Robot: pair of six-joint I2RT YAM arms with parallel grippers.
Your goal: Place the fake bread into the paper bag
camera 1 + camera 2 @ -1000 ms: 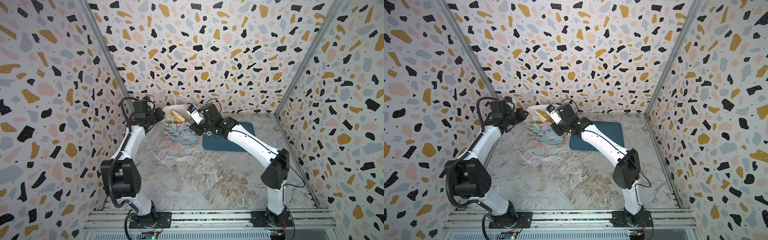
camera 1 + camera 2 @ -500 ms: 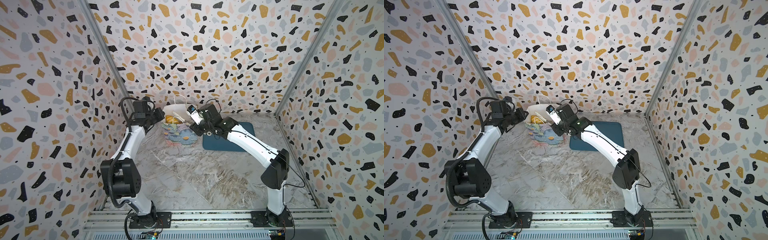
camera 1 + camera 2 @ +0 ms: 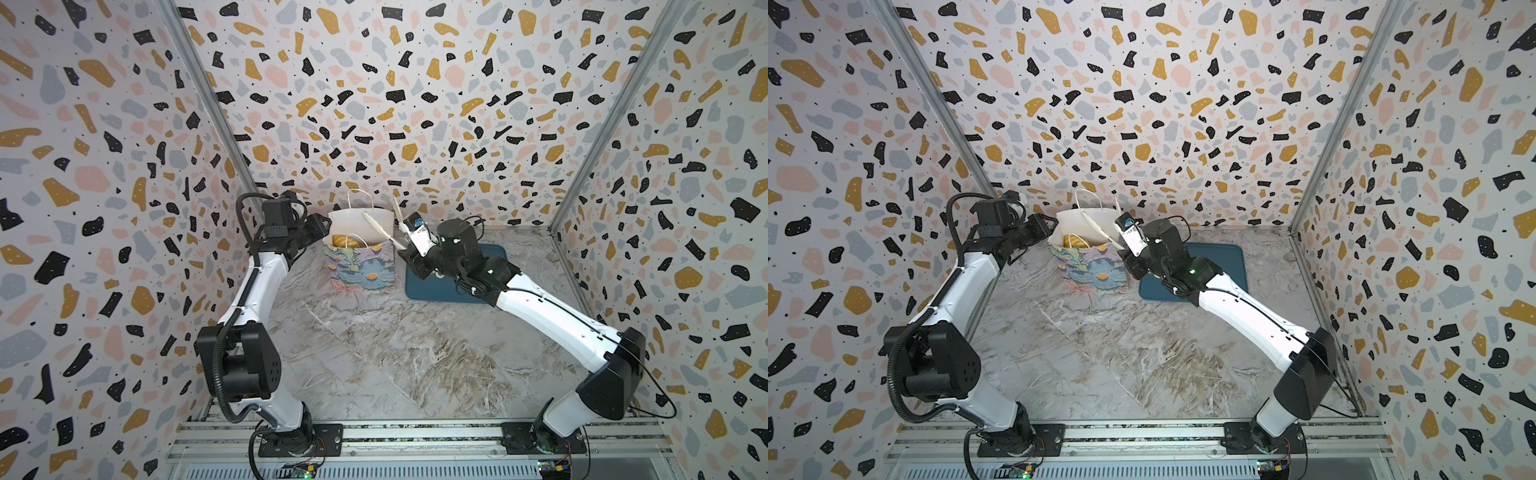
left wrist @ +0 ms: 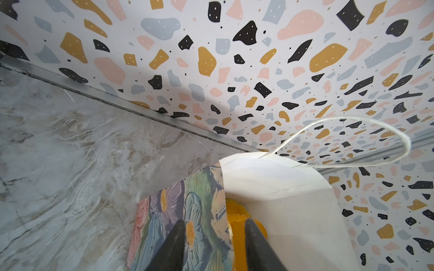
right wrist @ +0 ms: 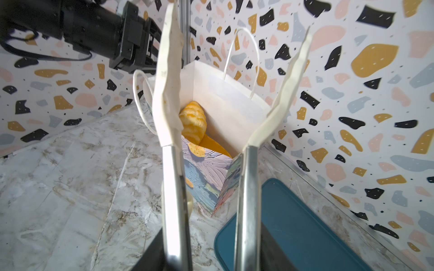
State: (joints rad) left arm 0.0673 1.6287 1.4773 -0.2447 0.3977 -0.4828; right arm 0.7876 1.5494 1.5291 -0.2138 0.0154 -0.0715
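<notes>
The paper bag stands upright near the back wall, with flowers printed outside and white inside. Glossy orange fake bread lies inside it. My left gripper is open and straddles the bag's left wall, with one dark finger outside and one inside beside the bread. My right gripper is open above the bag's right rim. Its long white-tipped fingers are spread and hold nothing.
A flat dark-teal tray lies on the marble floor right of the bag, under the right arm. The back wall stands close behind the bag. Both white cord handles stick up from the bag's rim.
The left gripper's jaws have come apart at the bag's wall. The right gripper has drawn back to the right from over the bag's mouth.
</notes>
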